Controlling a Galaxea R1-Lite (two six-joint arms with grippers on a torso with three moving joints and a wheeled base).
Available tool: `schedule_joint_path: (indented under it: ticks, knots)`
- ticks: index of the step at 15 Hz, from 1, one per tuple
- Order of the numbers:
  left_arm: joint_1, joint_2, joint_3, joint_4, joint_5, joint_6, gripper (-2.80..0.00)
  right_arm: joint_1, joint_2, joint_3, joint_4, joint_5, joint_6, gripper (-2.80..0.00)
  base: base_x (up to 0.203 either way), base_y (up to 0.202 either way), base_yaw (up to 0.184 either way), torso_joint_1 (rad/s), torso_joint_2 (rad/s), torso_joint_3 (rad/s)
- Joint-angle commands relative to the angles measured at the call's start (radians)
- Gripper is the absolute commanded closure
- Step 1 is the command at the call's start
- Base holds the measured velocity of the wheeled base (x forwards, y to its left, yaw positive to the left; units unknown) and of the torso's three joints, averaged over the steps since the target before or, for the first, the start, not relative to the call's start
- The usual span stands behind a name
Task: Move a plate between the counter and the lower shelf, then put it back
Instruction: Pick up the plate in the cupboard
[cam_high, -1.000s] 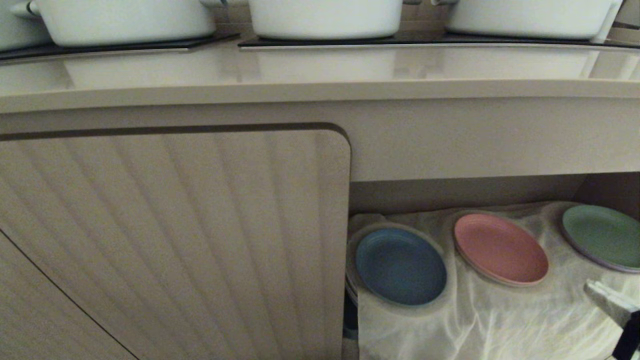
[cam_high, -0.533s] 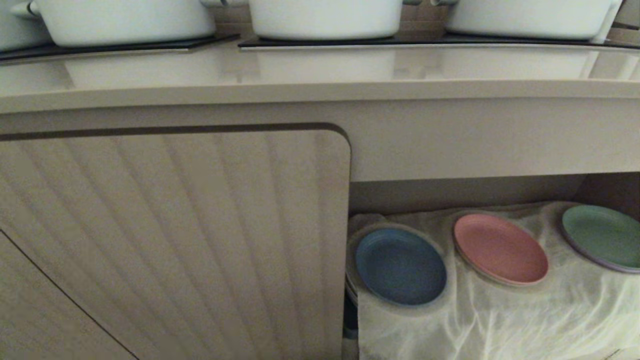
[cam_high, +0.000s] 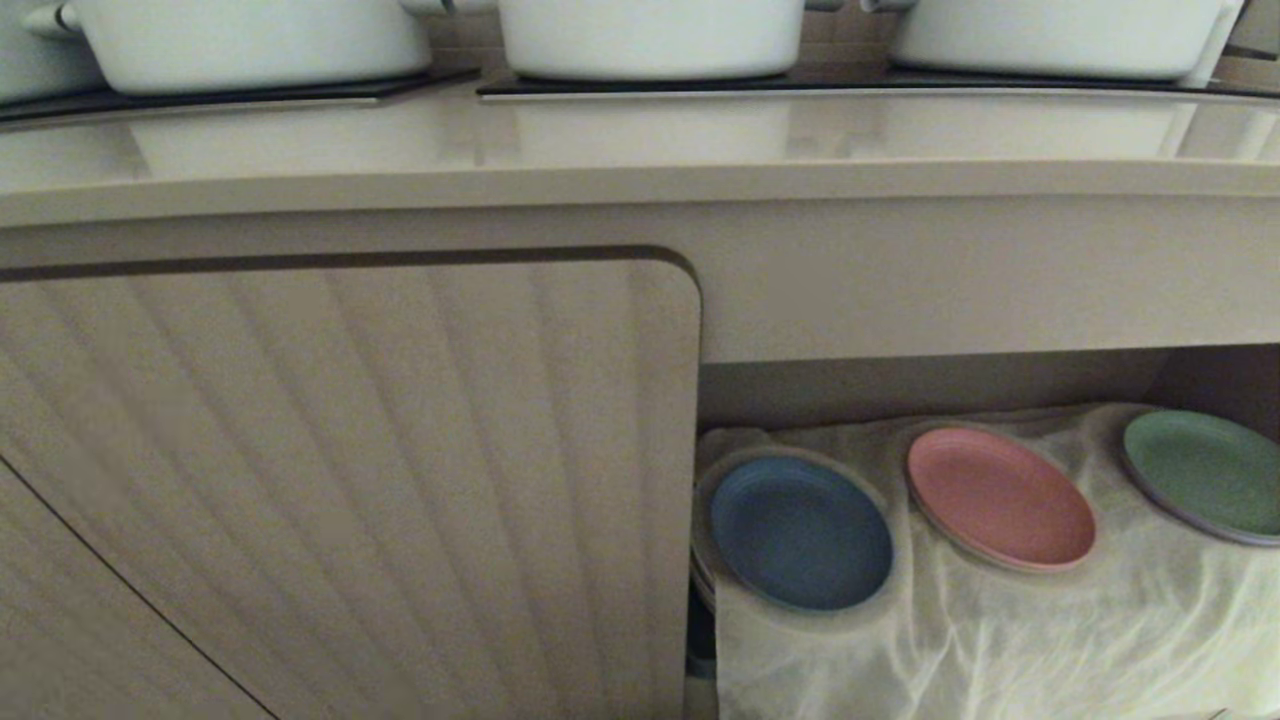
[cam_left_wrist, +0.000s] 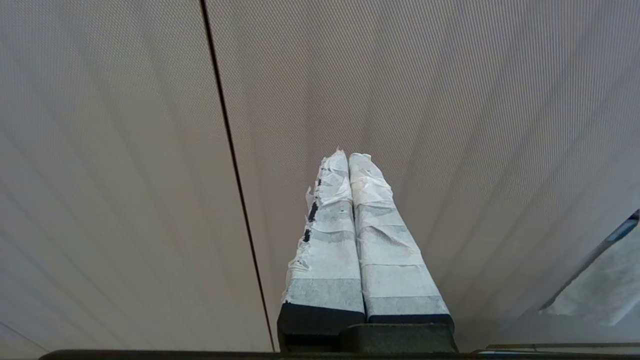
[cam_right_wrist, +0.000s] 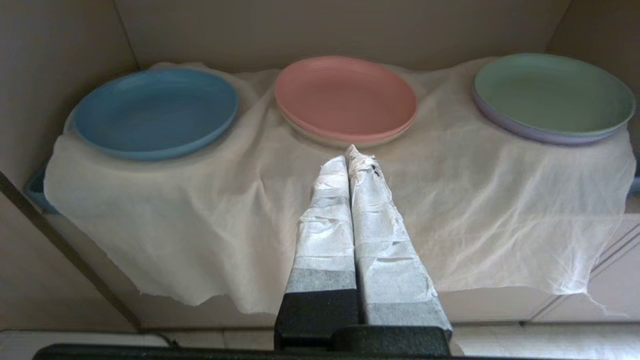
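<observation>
The blue plate (cam_high: 800, 530) (cam_right_wrist: 155, 111) lies at the left end of the lower shelf (cam_high: 1000, 640), on wrinkled white cloth (cam_right_wrist: 200, 220). Above runs the glossy beige counter (cam_high: 640, 150). My right gripper (cam_right_wrist: 348, 159) is shut and empty, drawn back in front of the shelf and pointing toward the pink plate; it is outside the head view. My left gripper (cam_left_wrist: 348, 157) is shut and empty, parked facing a ribbed cabinet door (cam_left_wrist: 450, 125).
A pink plate (cam_high: 1000, 497) (cam_right_wrist: 346, 96) sits mid-shelf and a green plate (cam_high: 1205, 472) (cam_right_wrist: 552, 93) at the right. Three white pots (cam_high: 650, 35) stand on black hob panels at the counter's back. A closed ribbed door (cam_high: 350, 480) borders the shelf on the left.
The right gripper's taped fingertips showed at the lower right of the head view a second ago; they have since dropped out of that view. The plates have not moved.
</observation>
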Motion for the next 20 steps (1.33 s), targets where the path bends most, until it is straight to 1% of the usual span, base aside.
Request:
schedule_joint_path:
  ticks: [1, 4, 7, 10, 13, 16, 19, 20]
  knots:
    - [0.0, 0.0, 0.0, 0.0, 0.0, 0.0, 0.0, 0.001, -0.027, -0.001, 0.002, 0.001, -0.002, 0.0, 0.0, 0.0, 0.0, 0.0, 0.0, 0.0]
    - [0.0, 0.0, 0.0, 0.0, 0.0, -0.001, 0.0, 0.001, -0.027, -0.001, 0.004, -0.001, 0.007, 0.0, 0.0, 0.0, 0.0, 0.0, 0.0, 0.0]
    - [0.0, 0.0, 0.0, 0.0, 0.0, -0.001, 0.0, 0.002, -0.025, -0.001, 0.0, -0.003, 0.035, 0.0, 0.0, 0.0, 0.0, 0.0, 0.0, 0.0]
    - [0.0, 0.0, 0.0, 0.0, 0.0, -0.001, 0.0, 0.002, -0.026, -0.003, 0.004, 0.0, 0.033, 0.0, 0.0, 0.0, 0.0, 0.0, 0.0, 0.0]
    - [0.0, 0.0, 0.0, 0.0, 0.0, -0.001, 0.0, 0.001, -0.027, 0.0, 0.0, 0.021, -0.021, 0.0, 0.0, 0.0, 0.0, 0.0, 0.0, 0.0]
    - [0.0, 0.0, 0.0, 0.0, 0.0, -0.001, 0.0, 0.001, -0.027, -0.001, 0.0, 0.032, -0.094, 0.0, 0.0, 0.0, 0.0, 0.0, 0.0, 0.0]
    - [0.0, 0.0, 0.0, 0.0, 0.0, 0.0, 0.0, 0.001, -0.027, 0.0, -0.07, 0.043, -0.09, 0.0, 0.0, 0.0, 0.0, 0.0, 0.0, 0.0]
    - [0.0, 0.0, 0.0, 0.0, 0.0, -0.001, 0.0, 0.001, -0.025, -0.007, -0.106, 0.068, -0.087, 0.0, 0.0, 0.0, 0.0, 0.0, 0.0, 0.0]
